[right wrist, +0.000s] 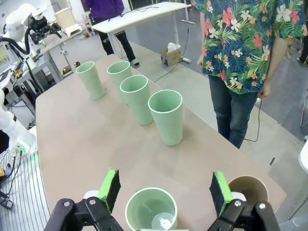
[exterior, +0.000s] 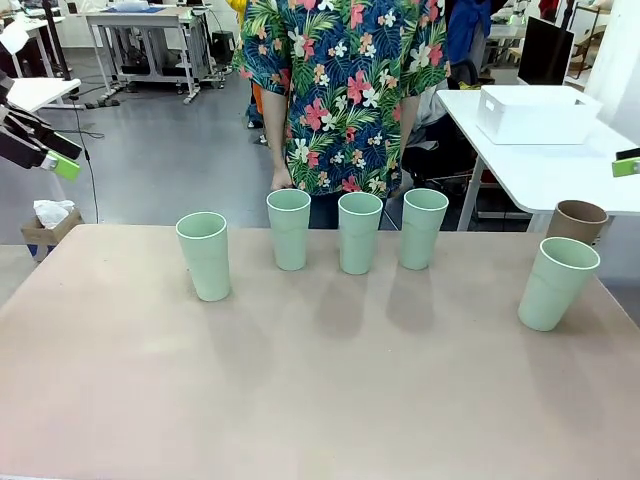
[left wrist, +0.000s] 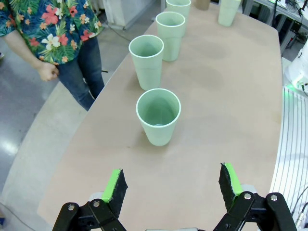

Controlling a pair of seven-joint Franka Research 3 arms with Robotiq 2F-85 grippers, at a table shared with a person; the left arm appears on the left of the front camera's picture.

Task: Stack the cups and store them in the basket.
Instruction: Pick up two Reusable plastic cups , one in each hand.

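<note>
Several mint green cups stand upright in a row across the table: (exterior: 203, 255), (exterior: 289, 229), (exterior: 360, 232), (exterior: 423, 228), with one more at the right (exterior: 557, 282). A tan-brown cup (exterior: 578, 222) stands just behind that one. The white basket (exterior: 535, 113) sits on a separate white table at the back right. My left gripper (left wrist: 172, 183) is open above the table's left end, with the nearest cup (left wrist: 158, 116) ahead of it. My right gripper (right wrist: 165, 190) hangs open over the right-hand green cup (right wrist: 151, 209), with the brown cup (right wrist: 246, 189) beside it.
A person in a flowered shirt (exterior: 340, 90) stands at the far edge behind the middle cups, arms down. The near half of the table (exterior: 300, 400) is bare. At the front view's edges, my left gripper (exterior: 60, 155) and right gripper (exterior: 628, 162) are raised, off the table.
</note>
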